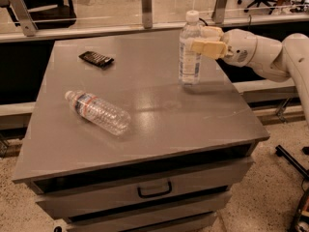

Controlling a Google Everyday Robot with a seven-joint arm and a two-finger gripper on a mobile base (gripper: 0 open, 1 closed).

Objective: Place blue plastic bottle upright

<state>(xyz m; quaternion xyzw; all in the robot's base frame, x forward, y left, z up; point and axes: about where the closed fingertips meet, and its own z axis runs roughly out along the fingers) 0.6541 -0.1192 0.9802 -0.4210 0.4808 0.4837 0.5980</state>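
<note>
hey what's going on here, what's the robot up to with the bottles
The robot's arm reaches in from the right, and its gripper is opening around the upper part of the blue plastic bottle. The bottle is upright, with its base at the grey table near the back right corner. A second, ribbed bottle lies on its side toward the front left, untouched, and a small dark object sits near the back left.
</note>
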